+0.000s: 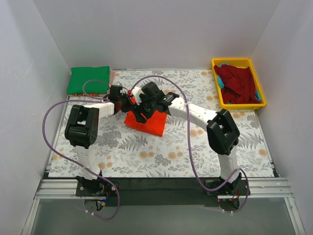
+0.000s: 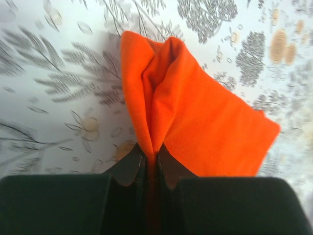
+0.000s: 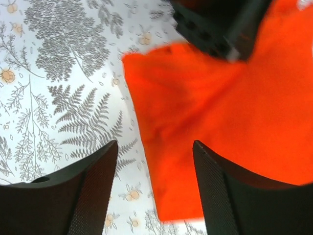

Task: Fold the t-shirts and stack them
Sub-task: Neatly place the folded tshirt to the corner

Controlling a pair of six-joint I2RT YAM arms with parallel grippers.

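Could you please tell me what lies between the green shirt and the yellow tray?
Between the green shirt and the yellow tray the top view shows both grippers over the orange-red shirt on the flowered table cover, with a purple cable arching above it.

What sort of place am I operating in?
Probably a lab test cell: white panel walls box in a fern-print table, with left arm and right arm bolted at its near edge.

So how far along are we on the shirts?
Done: green t-shirt lies folded at the far left corner. In hand: orange-red t-shirt, partly folded mid-table, left hand pinching a fold, right hand open over it. Left: dark red t-shirt crumpled in the yellow tray; nothing stacked on the green yet.
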